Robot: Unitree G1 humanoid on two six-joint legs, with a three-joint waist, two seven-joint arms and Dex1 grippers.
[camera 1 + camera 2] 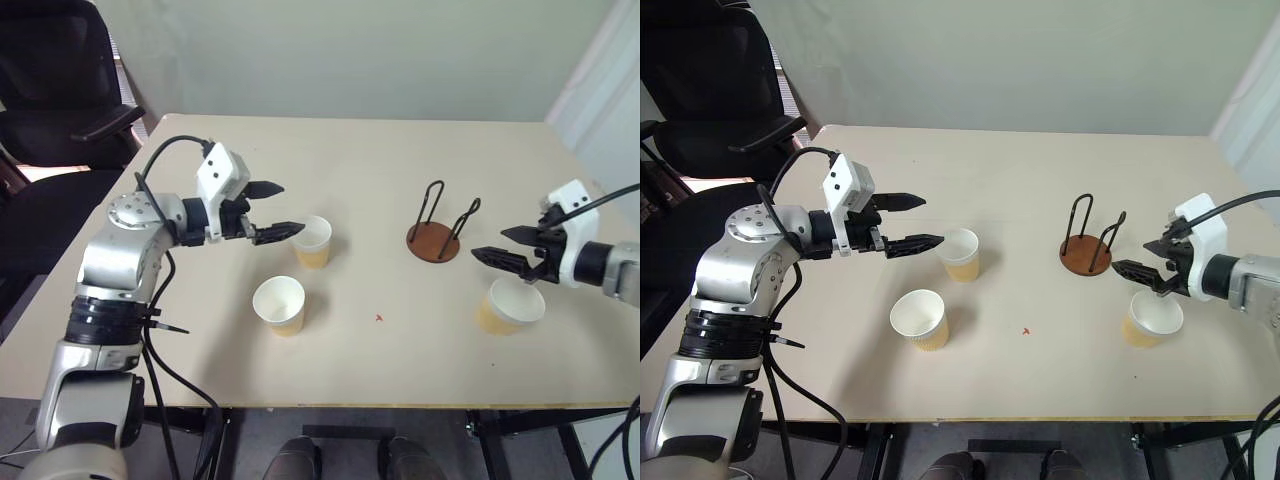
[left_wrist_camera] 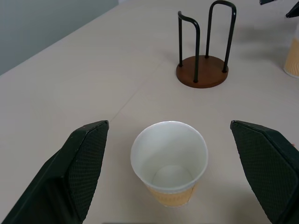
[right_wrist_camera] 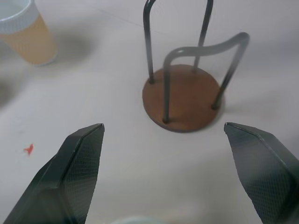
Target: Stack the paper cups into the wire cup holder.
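Left gripper (image 1: 277, 210): jaws spread wide, holding nothing. It hovers above the desk (image 1: 380, 160), pointing toward the nearest cup (image 1: 313, 241), whose rim lies just beyond the fingertips. In the left wrist view this cup (image 2: 169, 161) stands upright and empty between the two black fingers (image 2: 79, 163), apart from both.

Right gripper (image 1: 510, 247): jaws likewise wide apart, holding nothing. It hangs just above the right-hand cup (image 1: 510, 306) (upright, mouth up), pointing toward the cup holder (image 1: 434, 240). From the right wrist view the holder (image 3: 181, 98) sits between and beyond the fingers (image 3: 74, 172), clear of them.

Cup holder: reddish-brown round base flat on the desk, two thin black wire loops upright, no cup in it. It stands between the left-hand cups and the right-hand cup, nearer the latter.

Third cup (image 1: 279, 304): upright, empty, near the front edge of the desk, just in front of the cup at the left gripper and apart from it.

A small red mark (image 1: 379, 318) shows on the desk surface between the front cup and the right-hand cup. A black office chair (image 1: 60, 90) stands off the desk's far left corner.
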